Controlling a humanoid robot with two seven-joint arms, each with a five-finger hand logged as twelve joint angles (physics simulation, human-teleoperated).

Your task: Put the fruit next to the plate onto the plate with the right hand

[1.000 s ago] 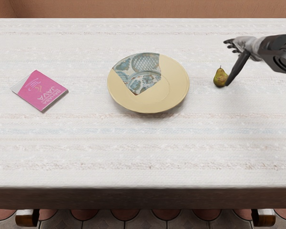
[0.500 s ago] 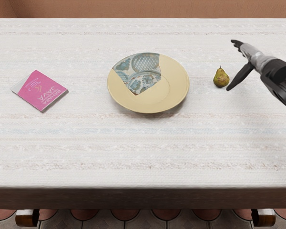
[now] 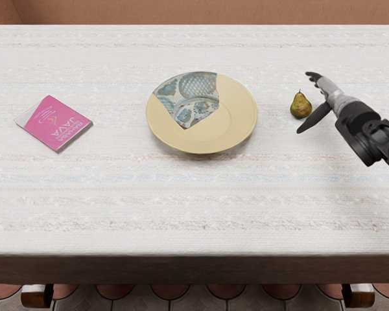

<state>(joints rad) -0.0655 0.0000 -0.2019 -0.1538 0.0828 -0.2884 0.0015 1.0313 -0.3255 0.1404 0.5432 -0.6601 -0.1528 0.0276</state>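
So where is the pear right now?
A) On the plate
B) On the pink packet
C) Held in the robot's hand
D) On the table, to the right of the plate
D: the pear stands on the table to the right of the plate, apart from it; the right hand is open just beside the pear, not gripping it.

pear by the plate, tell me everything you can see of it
The pear is small and yellow-green, darker toward its base, with a short dark stem on top. It looks smooth-skinned and whole. It stands upright on the pale table, to the right of the plate and clear of its rim. The right hand is spread open close on its right and does not appear to touch it; only the table does.
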